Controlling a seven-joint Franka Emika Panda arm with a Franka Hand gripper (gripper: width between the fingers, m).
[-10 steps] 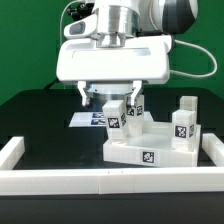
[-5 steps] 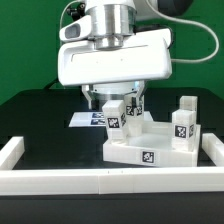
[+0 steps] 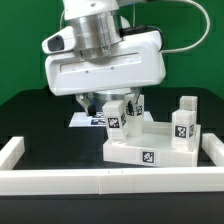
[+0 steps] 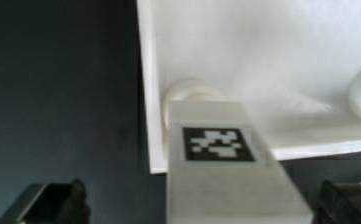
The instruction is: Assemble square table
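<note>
Pincer [image 3: 111, 100] hangs spread wide with its fingers on both sides of the top of the leg post [image 3: 115, 114] that stands upright on the near-left corner of the square table [image 3: 150, 150], which rests on the black tabletop [image 3: 40, 115] toward the exterior view's right. In the wrist view the leg post [image 4: 218, 170] sits between the two fingertips [image 4: 56, 203], its long axis vertical. Closing the fingers should grip it, I think.

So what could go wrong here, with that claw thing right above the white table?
The open gripper straddles the top of a small white tagged leg post standing on the large white plastic square slab. Descending off-centre, a finger might knock the post crooked. A second post stands close by and could get bumped.
</note>
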